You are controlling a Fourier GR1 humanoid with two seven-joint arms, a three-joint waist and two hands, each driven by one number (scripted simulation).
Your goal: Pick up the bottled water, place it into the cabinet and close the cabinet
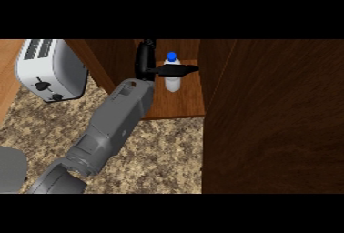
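Bottled water (173, 81) stands upright on the cabinet's wooden shelf (181, 104), long axis vertical, blue cap up and toward the back of the cabinet as seen from my head. Body is clear to whitish, pale label area, small round blue cap on top. It sits near the middle of the shelf, between the left cabinet wall (101, 59) and the open cabinet door (269, 118) at the right.

My hand (149, 63) is inside the cabinet, reaching in on the grey forearm (111, 127) from the lower left. The fingers point up along the bottle's left side, mostly straight; my thumb (180, 70) sticks out sideways across the front of the bottle, just under the cap, touching or just over it. Can't tell if it's a real pinch; the hand looks open rather than wrapped round the bottle.

Toaster (50, 68), silver and white, sits at upper left on the speckled granite counter (161, 150). Grey shape (12, 170) at the left edge, can't identify.
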